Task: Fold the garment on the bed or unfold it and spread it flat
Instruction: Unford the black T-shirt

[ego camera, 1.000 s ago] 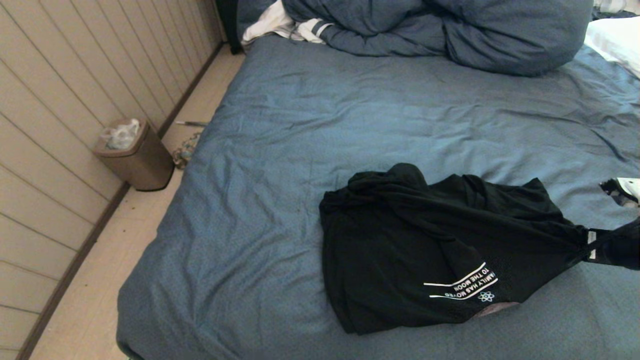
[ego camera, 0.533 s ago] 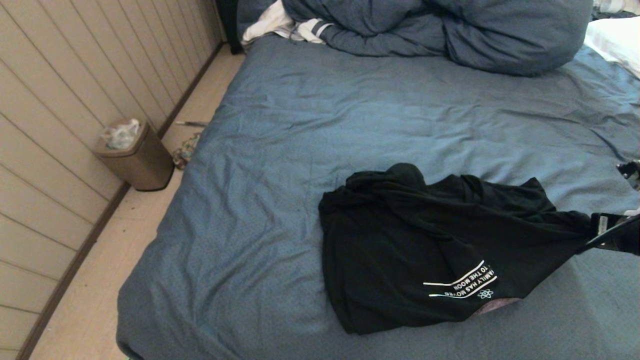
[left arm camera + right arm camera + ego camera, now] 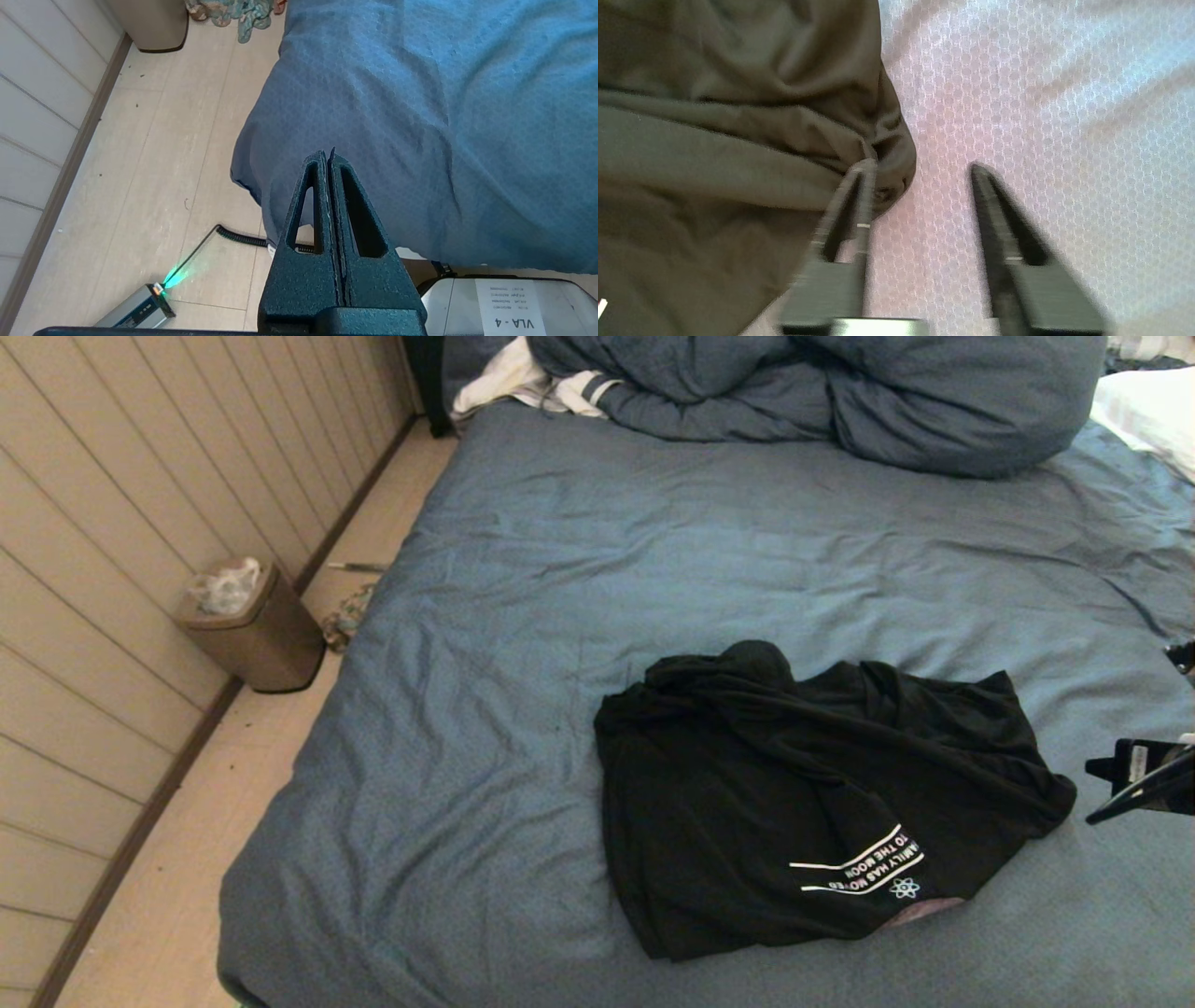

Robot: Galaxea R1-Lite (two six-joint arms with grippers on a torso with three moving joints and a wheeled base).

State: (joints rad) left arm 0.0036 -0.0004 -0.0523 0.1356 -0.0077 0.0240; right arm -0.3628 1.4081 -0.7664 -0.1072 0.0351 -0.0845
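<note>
The garment (image 3: pixel 803 803), a black T-shirt with white lettering near its front hem, lies bunched on the near right part of the bed (image 3: pixel 653 551). My right gripper (image 3: pixel 1102 793) hangs open just off the shirt's right tip, holding nothing. In the right wrist view the gripper (image 3: pixel 922 165) stands apart over bare sheet, with the shirt's rounded corner (image 3: pixel 892 154) beside one finger. My left gripper (image 3: pixel 327 154) is shut and empty, parked above the bed's near left corner (image 3: pixel 420 140); it is out of the head view.
A bulky blue-grey duvet (image 3: pixel 840 392) is piled at the head of the bed with a white striped cloth (image 3: pixel 532 383) beside it and a white pillow (image 3: pixel 1153 411) at the right. A brown bin (image 3: pixel 252 625) stands on the floor by the panelled wall.
My right gripper was shut on the shirt's stretched right tip; it has opened and let go. The tip has dropped and drawn back onto the sheet, and the gripper has drawn away to the right.
</note>
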